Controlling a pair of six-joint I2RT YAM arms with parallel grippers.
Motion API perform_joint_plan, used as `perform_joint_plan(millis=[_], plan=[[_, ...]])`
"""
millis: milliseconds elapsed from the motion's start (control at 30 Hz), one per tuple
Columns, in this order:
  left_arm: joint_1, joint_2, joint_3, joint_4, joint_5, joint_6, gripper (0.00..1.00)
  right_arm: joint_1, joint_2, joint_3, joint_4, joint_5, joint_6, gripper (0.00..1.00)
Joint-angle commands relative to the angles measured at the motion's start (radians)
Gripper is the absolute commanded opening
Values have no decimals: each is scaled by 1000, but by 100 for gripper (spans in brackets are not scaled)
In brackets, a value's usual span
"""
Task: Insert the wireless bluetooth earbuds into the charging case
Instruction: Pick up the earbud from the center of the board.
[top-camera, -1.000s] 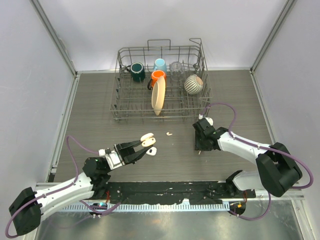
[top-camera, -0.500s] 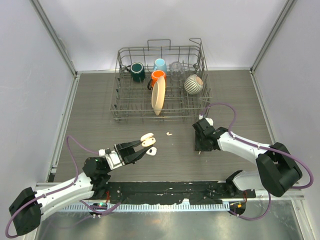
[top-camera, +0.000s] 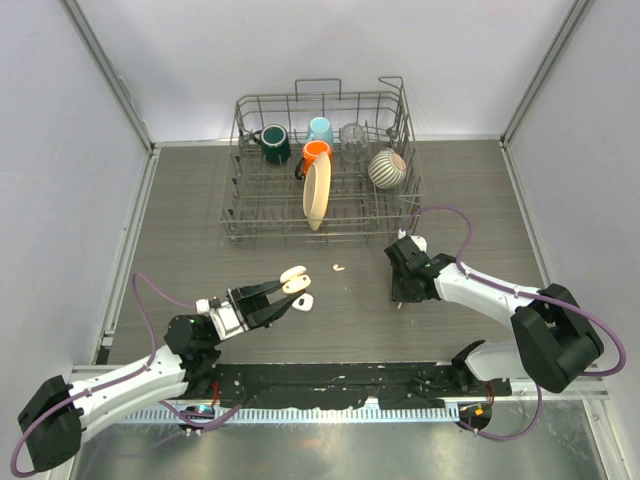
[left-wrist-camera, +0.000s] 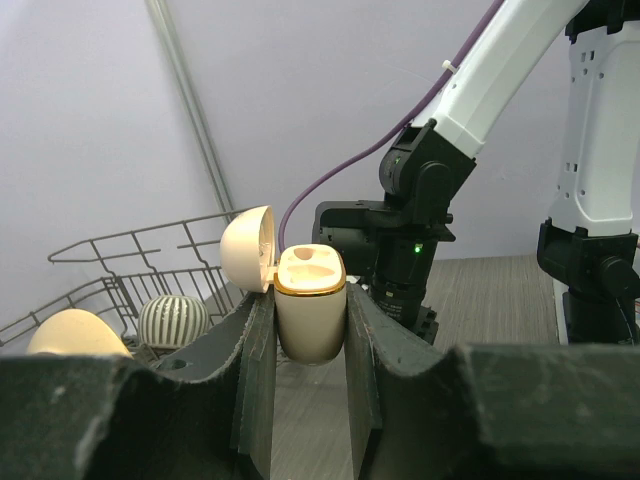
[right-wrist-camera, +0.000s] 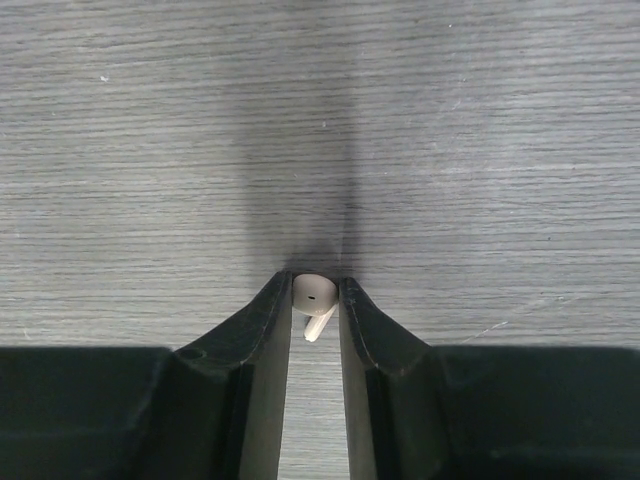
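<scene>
My left gripper (top-camera: 291, 294) is shut on a small beige-tinted clamshell case (left-wrist-camera: 310, 318) with a gold rim and holds it upright above the table. Its lid (left-wrist-camera: 247, 250) is open and its light sockets are empty. A white case with dark sockets lies on the table. My right gripper (top-camera: 399, 296) points down at the table and is shut on one white earbud (right-wrist-camera: 314, 292), stem towards the camera. Another earbud (top-camera: 339, 267) lies loose on the table between the arms. The other earbuds are not in view.
A wire dish rack (top-camera: 243, 228) stands at the back with mugs, a striped bowl (top-camera: 387, 168) and a beige plate (top-camera: 316, 194). Walls close in the table on the left, right and back.
</scene>
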Motion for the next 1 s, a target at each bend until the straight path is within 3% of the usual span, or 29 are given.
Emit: perform_joint_plan(millis=[0, 367, 567, 700, 967], plan=[[-4, -14, -57, 31, -7, 18, 0, 6, 24, 22, 11, 18, 15, 26], [-4, -15, -59, 26, -11, 16, 0, 34, -26, 49, 6, 58, -19, 1], [-4, -1, -52, 28, -15, 19, 0, 134, -216, 60, 58, 121, -22, 1], [-4, 6, -52, 36, -23, 21, 0, 247, -355, 75, 106, 289, -28, 1], [-4, 25, -52, 46, -35, 19, 0, 420, -508, 114, 236, 460, -115, 1]])
